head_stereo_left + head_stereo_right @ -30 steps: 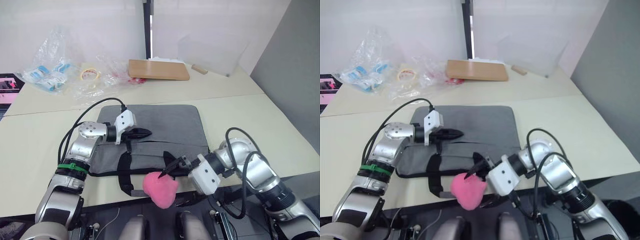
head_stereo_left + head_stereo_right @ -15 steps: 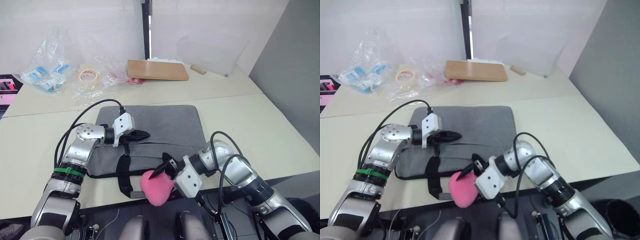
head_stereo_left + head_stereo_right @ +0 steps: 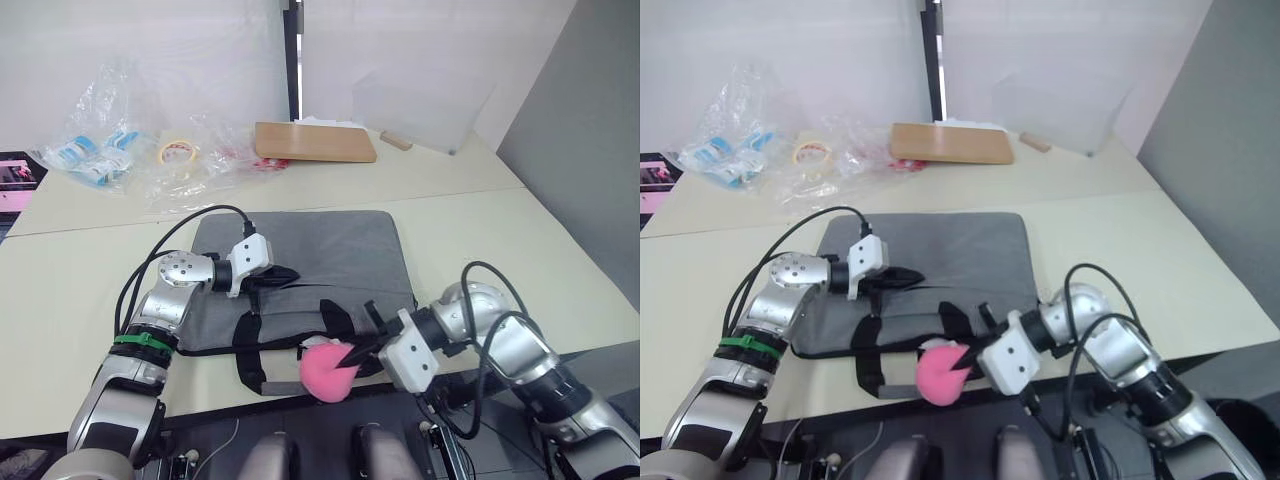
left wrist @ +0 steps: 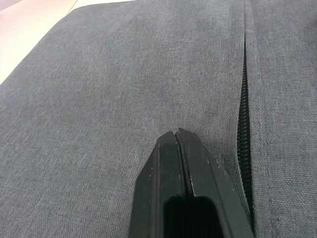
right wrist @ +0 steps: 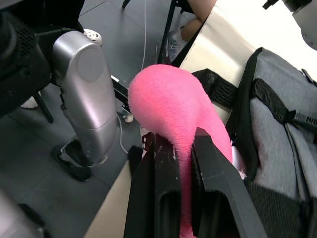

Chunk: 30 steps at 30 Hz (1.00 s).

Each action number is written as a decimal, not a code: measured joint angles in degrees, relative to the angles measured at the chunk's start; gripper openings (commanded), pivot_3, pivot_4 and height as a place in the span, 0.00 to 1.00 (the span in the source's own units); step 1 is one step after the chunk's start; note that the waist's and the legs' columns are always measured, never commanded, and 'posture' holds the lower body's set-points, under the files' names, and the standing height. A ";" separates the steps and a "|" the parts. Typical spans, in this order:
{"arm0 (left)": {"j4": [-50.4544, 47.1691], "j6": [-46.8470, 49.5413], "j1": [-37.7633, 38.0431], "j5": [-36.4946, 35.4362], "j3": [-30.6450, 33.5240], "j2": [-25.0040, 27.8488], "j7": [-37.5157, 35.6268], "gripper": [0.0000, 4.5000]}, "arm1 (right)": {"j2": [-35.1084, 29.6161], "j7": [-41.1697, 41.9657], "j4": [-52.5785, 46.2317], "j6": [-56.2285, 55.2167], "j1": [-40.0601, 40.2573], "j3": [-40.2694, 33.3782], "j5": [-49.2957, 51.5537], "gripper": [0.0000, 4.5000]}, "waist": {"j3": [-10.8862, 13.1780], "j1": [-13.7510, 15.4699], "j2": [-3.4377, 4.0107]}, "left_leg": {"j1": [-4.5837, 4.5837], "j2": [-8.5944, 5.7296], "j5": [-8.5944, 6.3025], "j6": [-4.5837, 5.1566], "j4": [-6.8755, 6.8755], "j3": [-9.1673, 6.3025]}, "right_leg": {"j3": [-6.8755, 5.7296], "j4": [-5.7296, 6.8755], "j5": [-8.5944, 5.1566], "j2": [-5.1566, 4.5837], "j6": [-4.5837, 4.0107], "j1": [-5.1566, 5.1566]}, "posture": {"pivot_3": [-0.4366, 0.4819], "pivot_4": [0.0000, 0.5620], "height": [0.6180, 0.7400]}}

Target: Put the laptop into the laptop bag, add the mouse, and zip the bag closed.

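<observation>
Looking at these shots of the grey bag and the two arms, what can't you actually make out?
- Whether the silver laptop is inside the flat grey fabric laptop bag: the fabric hides its inside in both eye views.
- Where the black zipper ends: it runs past the left gripper, fingers shut, and out of the bottom of the left wrist view.
- What the crumpled clear plastic bags hold: too small in the eye views.
- The round pink plush toy's lower part: the right gripper clamps it.

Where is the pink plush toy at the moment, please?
The pink plush toy sits at the table's near edge, pinched in the right gripper, just in front of the laptop bag and beside its black handles.
</observation>
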 measured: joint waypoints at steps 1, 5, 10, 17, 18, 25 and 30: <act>0.02 -0.43 0.07 0.06 -0.02 0.00 0.02 0.00 | -1.40 -0.17 -1.15 0.60 1.26 -1.10 0.48 0.00 | 0.00 0.03 0.00 | 0.00 0.00 -0.01 0.01 -0.01 0.03 | 0.03 -0.03 -0.01 -0.01 0.01 0.00 | 0.48 0.27 1.00; -0.03 -2.92 0.61 1.22 -0.43 -0.38 0.66 0.00 | -7.36 -1.37 -4.98 1.35 8.08 -5.39 0.56 0.00 | -0.10 0.48 0.14 | 0.00 0.00 -0.09 0.12 -0.01 0.12 | 0.11 -0.05 -0.11 -0.07 0.17 0.02 | 0.48 0.27 1.00; 0.43 -5.59 1.80 2.03 -0.49 -0.28 1.82 0.00 | -12.11 -2.48 -6.36 1.17 14.82 -10.65 0.79 0.00 | -0.42 0.46 0.58 | 0.37 0.24 -0.32 0.24 -0.02 0.67 | 0.42 -0.06 -0.49 -0.08 0.65 0.27 | 0.48 0.27 1.00; 1.82 -7.29 2.47 2.04 -0.49 -1.42 3.50 0.00 | -16.69 -3.63 -6.02 0.44 22.22 -18.97 1.70 0.00 | -0.61 0.79 0.86 | 0.62 0.29 -0.43 0.35 0.00 0.78 | 0.45 -0.19 -0.63 -0.07 0.82 0.64 | 0.48 0.27 1.00; 2.02 -7.51 2.52 2.10 -0.51 -1.47 3.65 0.00 | -17.38 -3.73 -5.30 -0.19 23.62 -20.81 1.70 0.00 | -0.61 0.78 0.86 | 0.65 0.29 -0.44 0.37 0.00 0.80 | 0.46 -0.21 -0.63 -0.08 0.82 0.69 | 0.48 0.27 1.00; 3.01 -9.12 2.83 2.15 -0.70 -1.72 4.19 0.00 | -19.56 -3.33 -3.03 -3.55 34.89 -31.16 2.10 0.00 | -0.72 0.99 1.04 | 0.72 0.40 -0.59 0.31 -0.01 0.82 | 0.48 -0.23 -0.74 -0.06 0.81 0.94 | 0.48 0.27 1.00; 3.93 -9.65 2.79 2.18 -0.70 -1.95 4.54 0.00 | -19.59 -3.97 2.45 -5.50 36.72 -35.31 2.50 0.00 | -0.74 0.83 1.07 | 0.88 0.41 -0.62 0.30 -0.01 0.87 | 0.52 -0.26 -0.79 -0.04 0.87 1.12 | 0.48 0.27 1.00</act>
